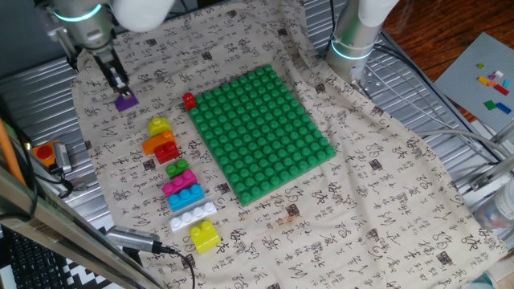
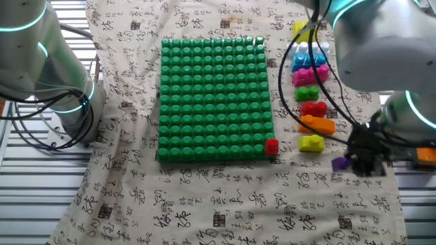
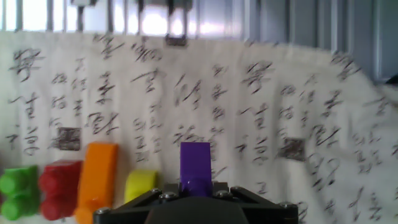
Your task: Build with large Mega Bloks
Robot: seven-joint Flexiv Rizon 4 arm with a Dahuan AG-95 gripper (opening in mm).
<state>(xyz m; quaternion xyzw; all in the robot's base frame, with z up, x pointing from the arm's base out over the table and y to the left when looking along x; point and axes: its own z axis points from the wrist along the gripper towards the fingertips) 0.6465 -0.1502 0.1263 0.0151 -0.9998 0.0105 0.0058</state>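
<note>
My gripper [image 1: 120,90] is shut on a purple Mega Blok [image 1: 126,102] at the far left of the cloth, left of the green studded baseplate [image 1: 261,132]. The purple blok shows between the jaws in the hand view [image 3: 195,163] and beside the hand in the other fixed view [image 2: 340,162]. A small red blok [image 1: 189,101] sits at the baseplate's corner. A row of loose bloks lies beside the plate: yellow [image 1: 159,126], orange [image 1: 158,141], red [image 1: 167,152], green [image 1: 177,169], pink [image 1: 180,184], blue [image 1: 185,197], white [image 1: 193,215], yellow [image 1: 205,235].
A second arm's base [image 1: 353,44] stands behind the baseplate. A grey board with tiny coloured bricks [image 1: 491,82] lies at the far right. Cables run along the table's right side and a tool [image 1: 136,239] lies at the front left edge.
</note>
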